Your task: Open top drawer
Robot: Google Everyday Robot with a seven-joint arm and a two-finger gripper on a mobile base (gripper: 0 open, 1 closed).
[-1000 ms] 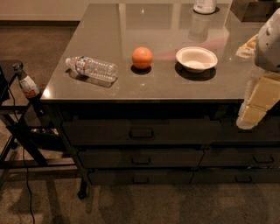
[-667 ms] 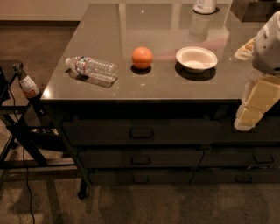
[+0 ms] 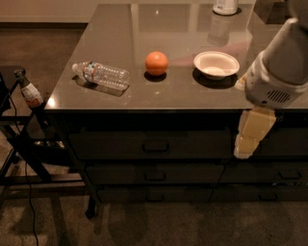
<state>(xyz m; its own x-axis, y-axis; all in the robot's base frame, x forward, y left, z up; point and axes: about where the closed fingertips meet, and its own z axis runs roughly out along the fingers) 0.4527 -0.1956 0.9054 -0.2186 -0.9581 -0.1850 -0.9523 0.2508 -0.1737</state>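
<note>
The top drawer (image 3: 115, 144) is the wide dark drawer just under the grey tabletop. It is closed, with a small rectangular pull handle (image 3: 155, 145) at the centre of its front. My gripper (image 3: 244, 151) is cream-coloured and points down in front of the drawer's right end, well to the right of the handle and at about its height. The white arm housing (image 3: 276, 72) above it covers part of the table's front edge at right.
On the tabletop (image 3: 144, 29) lie a plastic water bottle (image 3: 102, 75), an orange (image 3: 157, 63) and a white bowl (image 3: 216, 64); a white container (image 3: 224, 6) stands at the back. Lower drawers (image 3: 154, 174) sit beneath. A black stand (image 3: 24, 139) with a small bottle (image 3: 30, 92) and a cable stands at left.
The arm and gripper have shifted a little left and down along the drawer front. The drawer stays closed and the tabletop objects have not moved.
</note>
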